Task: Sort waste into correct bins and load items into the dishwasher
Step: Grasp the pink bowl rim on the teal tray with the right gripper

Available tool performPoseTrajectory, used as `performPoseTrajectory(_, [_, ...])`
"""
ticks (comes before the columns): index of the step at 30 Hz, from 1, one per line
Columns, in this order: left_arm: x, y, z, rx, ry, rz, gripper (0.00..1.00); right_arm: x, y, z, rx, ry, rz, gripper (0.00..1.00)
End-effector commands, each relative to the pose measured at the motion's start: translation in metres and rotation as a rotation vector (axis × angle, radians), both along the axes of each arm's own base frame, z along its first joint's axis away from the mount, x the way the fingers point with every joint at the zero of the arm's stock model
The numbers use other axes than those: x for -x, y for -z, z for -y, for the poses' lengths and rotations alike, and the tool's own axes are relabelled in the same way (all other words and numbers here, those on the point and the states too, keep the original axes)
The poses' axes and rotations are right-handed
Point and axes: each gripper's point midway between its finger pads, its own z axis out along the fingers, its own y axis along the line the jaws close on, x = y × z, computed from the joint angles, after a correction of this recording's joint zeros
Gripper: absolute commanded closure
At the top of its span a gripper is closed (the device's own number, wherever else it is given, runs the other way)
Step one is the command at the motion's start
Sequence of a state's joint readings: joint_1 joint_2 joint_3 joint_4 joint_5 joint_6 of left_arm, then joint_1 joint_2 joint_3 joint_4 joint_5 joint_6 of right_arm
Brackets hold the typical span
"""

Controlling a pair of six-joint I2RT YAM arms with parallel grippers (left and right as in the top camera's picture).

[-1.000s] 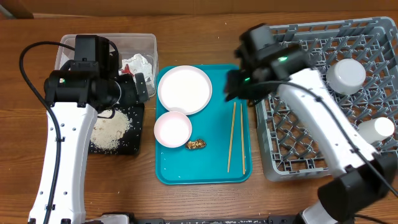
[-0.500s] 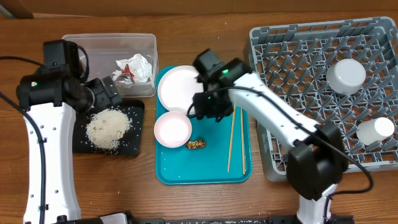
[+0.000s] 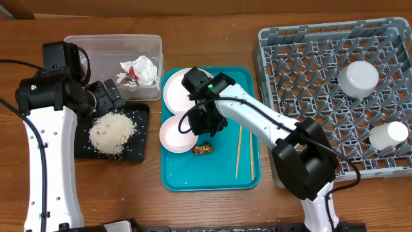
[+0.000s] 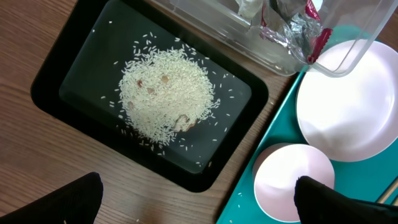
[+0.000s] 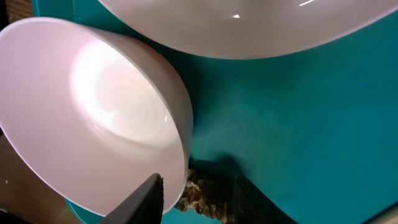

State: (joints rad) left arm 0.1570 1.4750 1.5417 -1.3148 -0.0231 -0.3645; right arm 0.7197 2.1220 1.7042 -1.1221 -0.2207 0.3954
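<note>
My right gripper (image 3: pixel 205 125) (image 5: pixel 199 202) is open low over the teal tray (image 3: pixel 225 177). Its fingers straddle a small brown food scrap (image 3: pixel 203 149) (image 5: pixel 202 196), right beside a white bowl (image 3: pixel 175 136) (image 5: pixel 99 112). A white plate (image 3: pixel 177 87) lies behind the bowl. Wooden chopsticks (image 3: pixel 239 151) lie on the tray to the right. My left gripper (image 3: pixel 112 96) (image 4: pixel 199 208) is open and empty above the black tray (image 3: pixel 141 151), which holds a heap of rice (image 3: pixel 112 132) (image 4: pixel 165 93). The clear tub (image 3: pixel 96 48) holds a red wrapper and tissue (image 3: pixel 138 69).
The grey dish rack (image 3: pixel 309 84) stands at the right and holds a bowl (image 3: pixel 358 78) and a white cup (image 3: pixel 389 135). My right arm stretches from the front right across the teal tray. A few rice grains lie loose on the black tray.
My right arm has swung left from the dish rack and come down over the teal tray beside the bowl and scrap. My left arm drew back left off the tub, then stayed still.
</note>
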Motion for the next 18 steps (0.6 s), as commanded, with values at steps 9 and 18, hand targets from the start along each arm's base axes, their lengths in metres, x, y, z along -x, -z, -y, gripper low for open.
performPoseTrajectory(9, [-0.001, -0.006, -0.002, -0.009, -0.014, 0.017, 0.0, -0.003, 0.001, -0.002, -0.006, 0.028, 0.004, 0.61])
performPoseTrajectory(18, [-0.001, -0.006, -0.002, -0.008, -0.014, 0.016, 0.0, 0.0, 0.013, 0.0, -0.001, 0.074, -0.01, 0.64])
